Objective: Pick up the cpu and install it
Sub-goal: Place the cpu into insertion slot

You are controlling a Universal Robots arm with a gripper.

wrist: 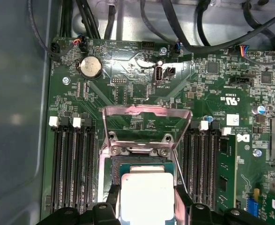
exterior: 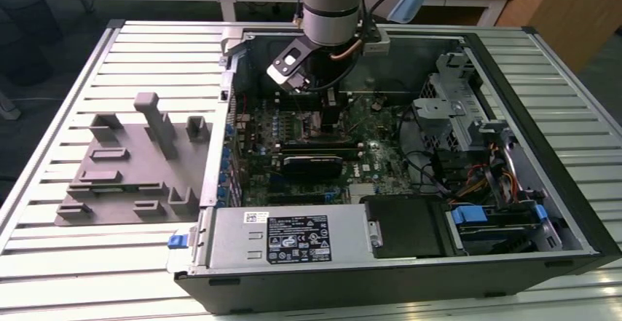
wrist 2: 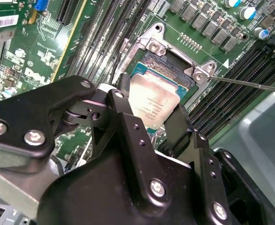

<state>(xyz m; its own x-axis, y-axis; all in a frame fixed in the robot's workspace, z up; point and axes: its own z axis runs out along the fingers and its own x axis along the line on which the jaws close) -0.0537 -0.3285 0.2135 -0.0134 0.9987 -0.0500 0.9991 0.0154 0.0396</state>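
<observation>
Second wrist view: the hand [wrist 2: 149, 99] covers part of the cpu [wrist 2: 160, 96], but you can tell that it is not seated in the socket [wrist 2: 167, 65]. First wrist view: the picture's edge cuts the cpu [wrist: 146, 194] off. Exterior view: the arm [exterior: 331, 8] runs off-frame.

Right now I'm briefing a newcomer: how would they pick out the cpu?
Find the open computer case and its green motherboard. Between the black memory slots a metal frame stands flipped up. Beside it, the cpu is the only pale silver square, held by the gripper.
</observation>
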